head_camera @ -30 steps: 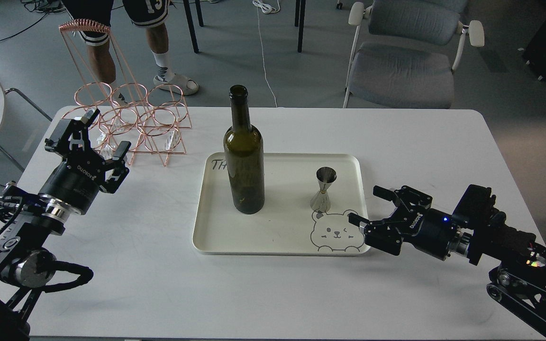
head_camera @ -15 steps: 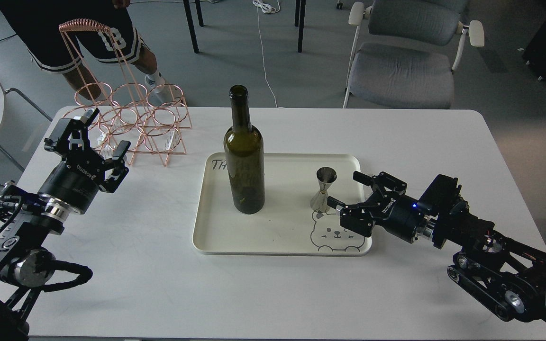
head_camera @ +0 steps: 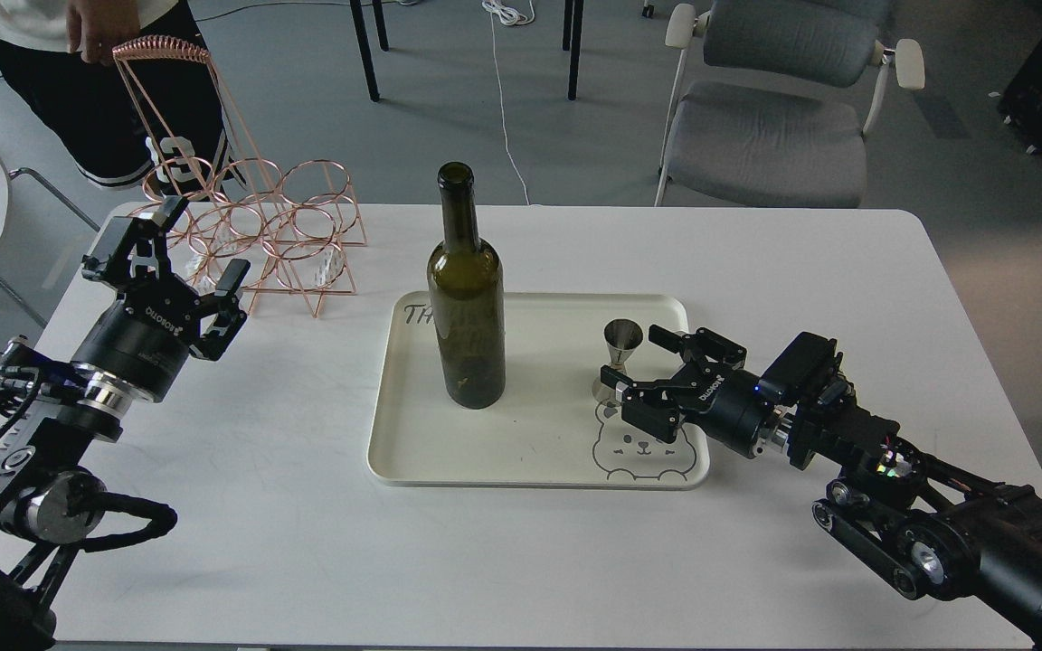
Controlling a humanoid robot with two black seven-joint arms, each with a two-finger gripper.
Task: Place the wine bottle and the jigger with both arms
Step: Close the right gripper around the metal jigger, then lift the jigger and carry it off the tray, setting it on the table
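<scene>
The dark olive-green wine bottle (head_camera: 466, 307) stands upright on the left part of a cream tray (head_camera: 521, 452). The small steel jigger (head_camera: 619, 360) stands upright on the tray's right part, above a bear drawing. My right gripper (head_camera: 637, 363) is open, low over the tray's right edge, its fingers reaching to either side of the jigger's lower half without closing on it. My left gripper (head_camera: 175, 255) is open and empty at the table's left, well apart from the bottle, just in front of the wire rack.
A copper wire bottle rack (head_camera: 250, 226) stands at the table's back left. A person (head_camera: 96, 81) stands behind it with a hand hanging near its handle. A grey chair (head_camera: 774, 108) is beyond the table's far edge. The white table (head_camera: 521, 561) carries everything.
My right gripper has moved left and forward over the tray edge up to the jigger. My left gripper has barely shifted. The person behind the rack has moved closer.
</scene>
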